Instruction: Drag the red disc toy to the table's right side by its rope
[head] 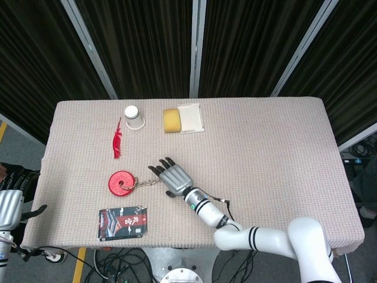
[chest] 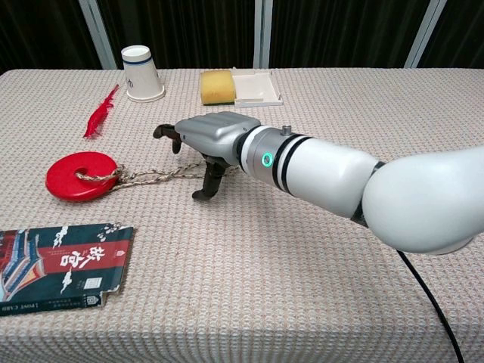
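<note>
Head view: your right hand sits over rope, fingers spread toward red disc toy, nothing clamped. Disc lies on table left of centre, just above card pack. Your left hand hangs off table's left edge, fingers apart, holding nothing.

Chest view: right hand palm down above rope, thumb tip at cloth beside it. Disc untouched. Paper cup, sponge at far edge.

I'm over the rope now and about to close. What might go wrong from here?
1. The right hand hovers open above the rope, with nothing held; closing could miss the thin loop.
2. The red disc is light-looking, so a fast pull may flip it.
3. The card packet lies near; a low sweep might catch it.
</note>
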Motion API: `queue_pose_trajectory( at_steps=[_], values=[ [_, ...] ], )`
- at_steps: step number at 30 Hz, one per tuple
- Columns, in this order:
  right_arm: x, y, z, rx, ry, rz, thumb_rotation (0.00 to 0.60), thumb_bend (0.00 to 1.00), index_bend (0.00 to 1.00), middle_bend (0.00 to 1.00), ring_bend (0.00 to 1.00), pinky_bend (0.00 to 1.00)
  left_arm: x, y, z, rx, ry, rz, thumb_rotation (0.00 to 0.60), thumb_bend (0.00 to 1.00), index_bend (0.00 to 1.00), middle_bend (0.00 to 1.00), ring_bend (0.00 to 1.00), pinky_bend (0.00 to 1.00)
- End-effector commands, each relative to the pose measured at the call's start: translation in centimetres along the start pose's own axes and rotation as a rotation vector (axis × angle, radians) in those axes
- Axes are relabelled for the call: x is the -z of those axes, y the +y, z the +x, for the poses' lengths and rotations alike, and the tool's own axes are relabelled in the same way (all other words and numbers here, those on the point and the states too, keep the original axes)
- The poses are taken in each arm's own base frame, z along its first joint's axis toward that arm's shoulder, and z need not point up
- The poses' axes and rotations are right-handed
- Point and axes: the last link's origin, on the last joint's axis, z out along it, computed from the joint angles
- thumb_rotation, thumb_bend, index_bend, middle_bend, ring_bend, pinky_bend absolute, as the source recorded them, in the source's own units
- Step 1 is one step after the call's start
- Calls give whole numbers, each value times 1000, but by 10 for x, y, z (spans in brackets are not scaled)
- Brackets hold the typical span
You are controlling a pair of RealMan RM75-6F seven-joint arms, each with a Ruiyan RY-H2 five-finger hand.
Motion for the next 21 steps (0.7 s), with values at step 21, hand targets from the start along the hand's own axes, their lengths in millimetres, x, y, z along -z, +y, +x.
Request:
queue_pose_trajectory(
  at_steps=[21],
  values=[
    [2,5,0,-27,19,-25,600,186,0,517,46,0,0,-1,0,2,0,0,600,1,226,221,105,145]
  ],
)
